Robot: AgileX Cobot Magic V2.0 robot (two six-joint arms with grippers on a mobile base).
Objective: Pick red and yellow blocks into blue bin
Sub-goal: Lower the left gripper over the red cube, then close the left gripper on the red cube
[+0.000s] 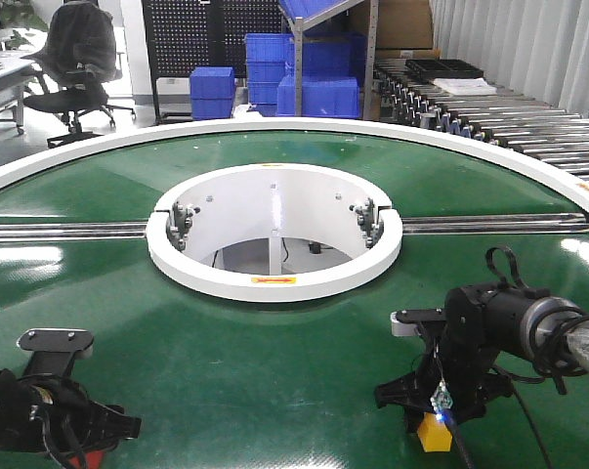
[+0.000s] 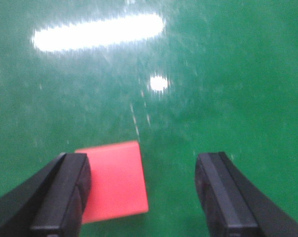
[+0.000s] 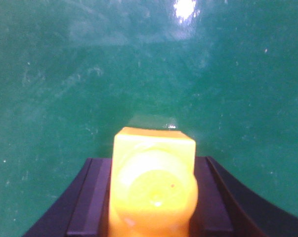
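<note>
In the front view, a round green table [image 1: 274,381] with a white ring [image 1: 274,280] at its centre fills most of the frame. Both arms are seen low over the table along the bottom edge, one in each corner.

The right gripper [image 3: 153,205] is clamped onto the yellow brick [image 3: 153,182]. In the right wrist view the brick is held between the two dark fingers [image 3: 92,200], and it fills the lower middle of the frame with a round stud facing the camera. In the front view the brick is seen at the lower right, under the gripper and close to the green surface. Whether it touches the table cannot be told.

The left gripper [image 2: 144,197] is spread wide, with nothing held. In the left wrist view the red block [image 2: 114,182] is seen lying flat on the green surface at the lower left of the frame. It sits just beside the finger on that side and partly behind it, well apart from the other finger. In the front view only a small patch of red is seen at the bottom left edge, beneath the gripper.

Blue crates [image 1: 318,96] are stacked at the upper middle of the front view, beyond the table. An office chair [image 1: 76,68] is seen at the upper left and a roller track [image 1: 509,117] at the upper right.
</note>
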